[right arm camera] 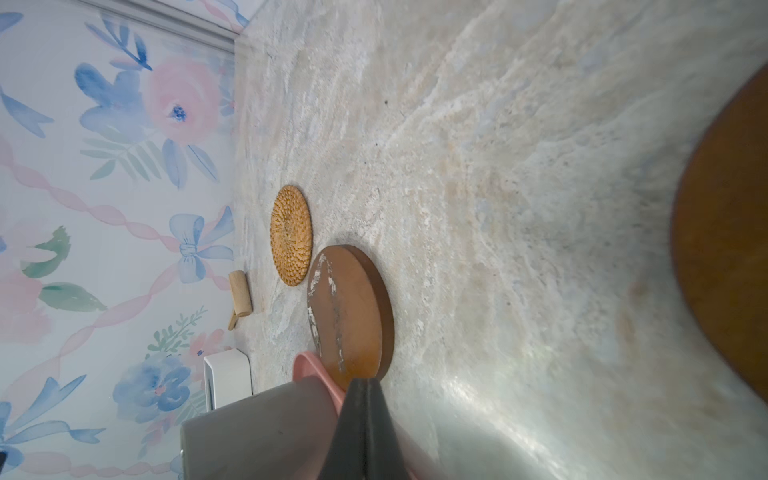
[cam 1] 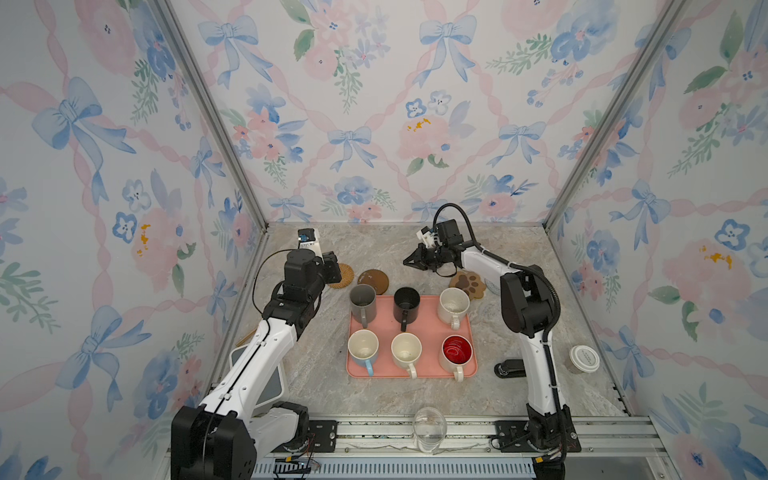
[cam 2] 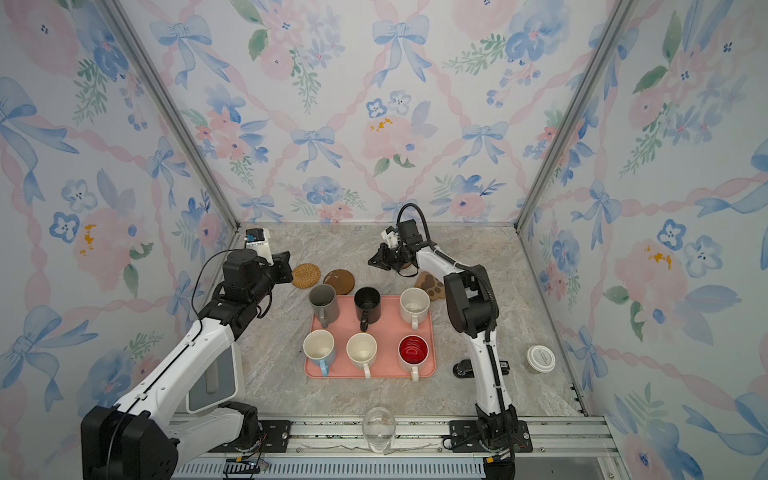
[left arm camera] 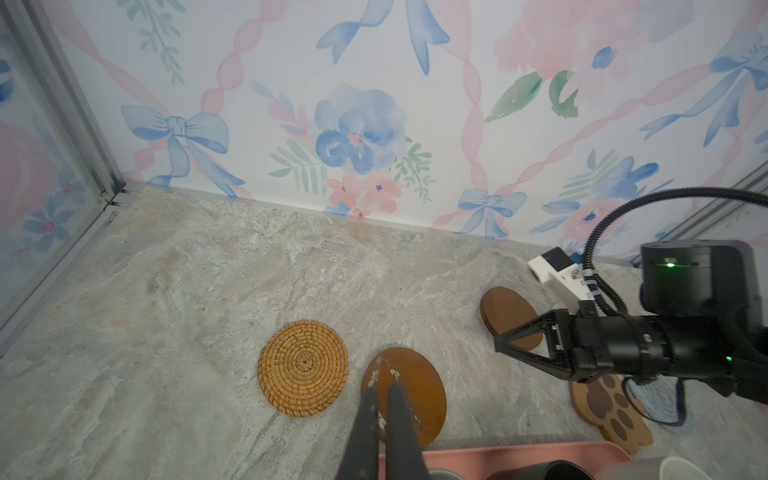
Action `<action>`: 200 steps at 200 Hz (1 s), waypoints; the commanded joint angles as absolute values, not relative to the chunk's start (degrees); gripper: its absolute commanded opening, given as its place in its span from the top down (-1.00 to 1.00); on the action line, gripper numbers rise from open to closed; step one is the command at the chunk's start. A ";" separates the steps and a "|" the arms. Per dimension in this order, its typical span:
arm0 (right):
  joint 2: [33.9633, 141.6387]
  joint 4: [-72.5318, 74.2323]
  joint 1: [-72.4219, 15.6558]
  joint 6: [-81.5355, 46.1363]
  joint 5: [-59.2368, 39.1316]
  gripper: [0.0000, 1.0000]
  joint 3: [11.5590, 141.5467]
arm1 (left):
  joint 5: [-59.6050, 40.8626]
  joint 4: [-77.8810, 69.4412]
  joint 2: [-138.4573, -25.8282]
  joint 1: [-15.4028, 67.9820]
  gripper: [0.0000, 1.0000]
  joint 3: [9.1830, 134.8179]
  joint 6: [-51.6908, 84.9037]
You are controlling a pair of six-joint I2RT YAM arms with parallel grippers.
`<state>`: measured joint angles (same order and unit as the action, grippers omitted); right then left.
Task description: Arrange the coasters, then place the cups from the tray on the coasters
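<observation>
Both arms hover over the far strip of the marble-patterned tabletop (cam 1: 316,374), past the 12 o'clock edge of the salmon-pink tray (cam 1: 428,328), so the step in hand looks like arranging the coasters. The left gripper (left arm camera: 381,391) has its jaws drawn together on nothing, tips high above the table, left of the scuffed brown coaster (left arm camera: 419,382). The right gripper (right arm camera: 365,384) is likewise closed and empty, close over the second brown coaster (left arm camera: 507,309).

The coasters sit bunched. The rattan coaster (cam 2: 306,275) is at the tray's 11 o'clock. The scuffed one is just beside it, its near edge at the tray rim; whether it rests on the rim I cannot tell. The paw-print coaster (cam 1: 469,284) is at 1 o'clock, partly over the grey-blue woven coaster (left arm camera: 660,399). No white coaster shows. The cups, from the grey mug (cam 1: 363,301) to the red-lined mug (cam 1: 457,353), all stand upright on the tray.

Flat mats flush on stone give little to pinch, so nudging them with closed tips, or lifting an edge first, seems safest. Spread them well apart, clear of the rim, with room for handles, and free the covered mat.

The rattan is coiled, ridged and grippy. The brown rounds are smooth, hard-looking discs with a thick edge, one streaked white. The paw-print has a lobed outline with darker pads. The grey-blue mat looks soft and may drag or fold.
</observation>
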<state>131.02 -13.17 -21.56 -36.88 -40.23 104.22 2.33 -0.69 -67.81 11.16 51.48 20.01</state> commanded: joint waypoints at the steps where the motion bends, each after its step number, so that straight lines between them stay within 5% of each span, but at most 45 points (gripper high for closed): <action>1: 124.94 -9.87 -20.50 -37.14 -39.57 1.00 100.37 | -1.01 -0.20 -74.60 9.77 1.00 54.85 19.05; 91: 112.67 -9.12 -19.59 -32.84 -36.22 1.00 89.47 | -9.66 -0.14 -102.49 3.95 1.00 67.85 20.59; 200: 110.50 -5.37 -19.86 -34.01 -37.63 1.00 83.76 | -6.80 2.22 -118.30 5.39 1.00 74.34 24.20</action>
<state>112.40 -6.94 -19.81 -34.28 -37.06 84.07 -7.75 0.58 -115.77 4.40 73.10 23.22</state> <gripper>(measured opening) 0.045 0.047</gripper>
